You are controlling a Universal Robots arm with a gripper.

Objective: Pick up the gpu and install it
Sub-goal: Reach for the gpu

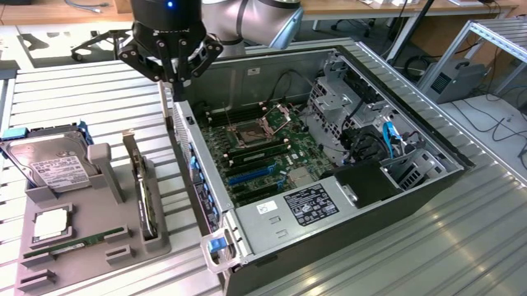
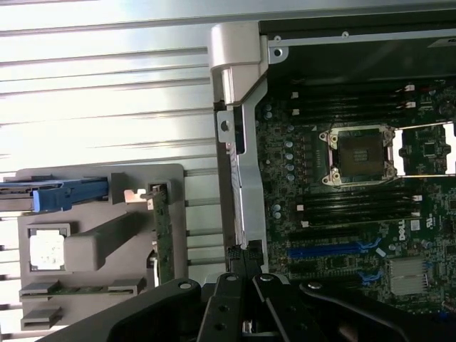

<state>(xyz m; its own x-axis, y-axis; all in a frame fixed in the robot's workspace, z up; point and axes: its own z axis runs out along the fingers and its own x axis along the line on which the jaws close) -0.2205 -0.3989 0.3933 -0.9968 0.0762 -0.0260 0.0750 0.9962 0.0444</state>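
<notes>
The gripper (image 1: 176, 83) is hovering shut and empty over the open computer case (image 1: 354, 246); the gpu (image 1: 148, 203) is standing edgewise in its tray (image 1: 91, 246), presumably for easy grasping.

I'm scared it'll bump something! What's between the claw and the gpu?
Only bare ribbed table, in the exterior view. The claw hangs at the case's edge; the gpu stands in the grey tray.

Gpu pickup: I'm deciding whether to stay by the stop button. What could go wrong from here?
1. The gripper is shut and empty, poised right above the case wall; a straight descent would likely strike metal.
2. The gpu stands on edge in the tray, so an off-centre grasp may tilt or jam it.
</notes>
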